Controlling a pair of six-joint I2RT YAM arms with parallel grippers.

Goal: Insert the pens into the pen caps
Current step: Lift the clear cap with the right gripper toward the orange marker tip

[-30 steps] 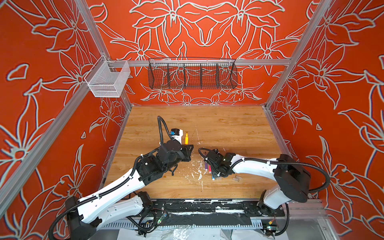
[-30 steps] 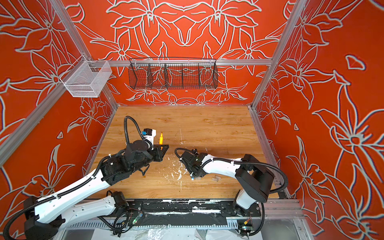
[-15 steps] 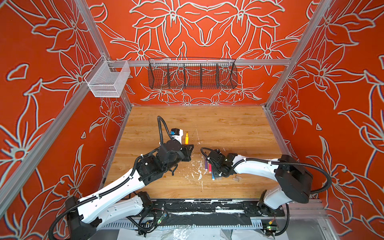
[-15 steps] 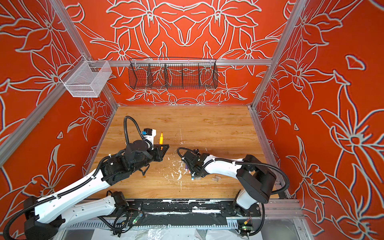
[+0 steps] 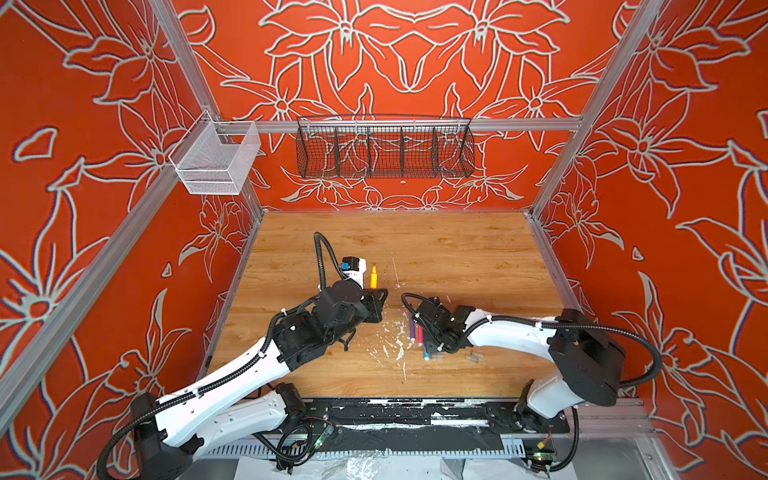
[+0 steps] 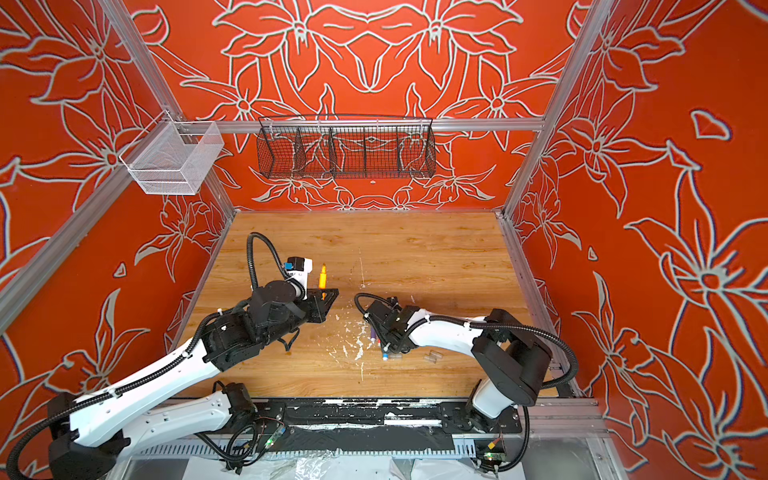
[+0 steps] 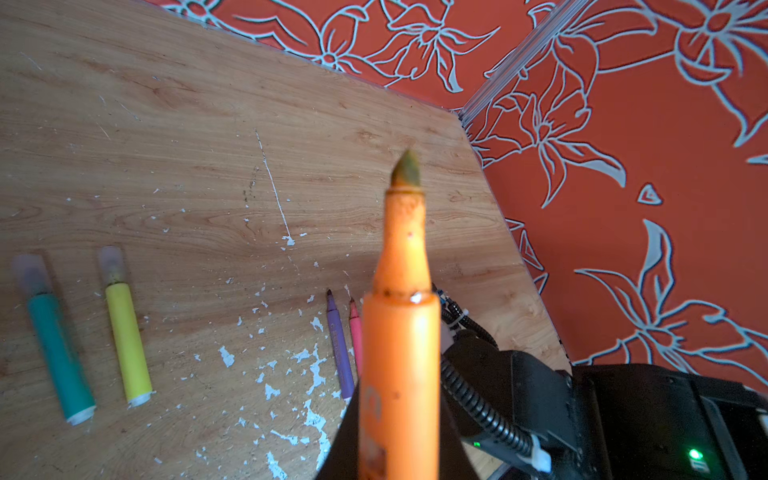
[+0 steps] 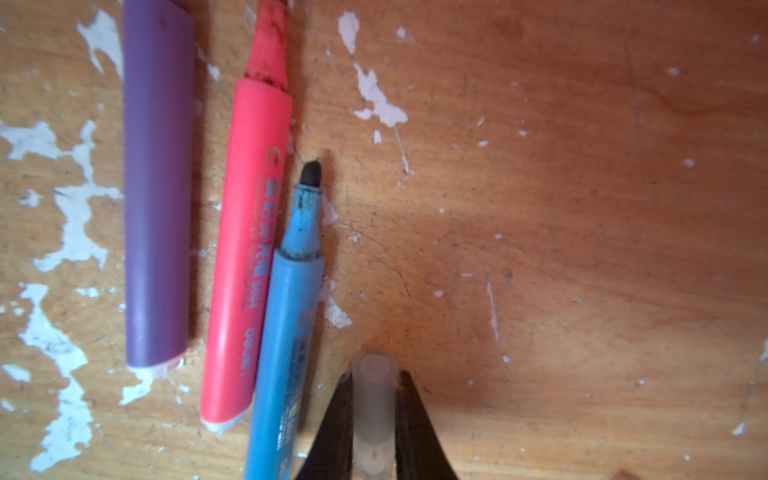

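Note:
My left gripper (image 7: 399, 449) is shut on the orange pen (image 7: 401, 332), held above the table with its bare tip pointing away; in both top views the pen (image 5: 373, 277) stands up. My right gripper (image 8: 374, 384) is low over the wood and shut on a clear pen cap (image 8: 374, 407). Beside that cap lie the blue pen (image 8: 291, 332), the pink-red pen (image 8: 249, 232) and the purple pen (image 8: 156, 187), all uncapped. In the left wrist view a green pen (image 7: 58, 353) and a yellow pen (image 7: 124, 340) lie side by side, each with a clear cap on.
Two loose clear caps (image 5: 473, 356) lie on the wood just right of my right wrist. White paint flecks (image 5: 390, 345) mark the wooden table (image 5: 457, 257) between the arms. A black wire basket (image 5: 384, 151) and a white mesh bin (image 5: 216, 160) hang on the walls.
My right gripper has narrowed onto the clear cap and shifted slightly to the right. The left arm and the orange pen have not moved.

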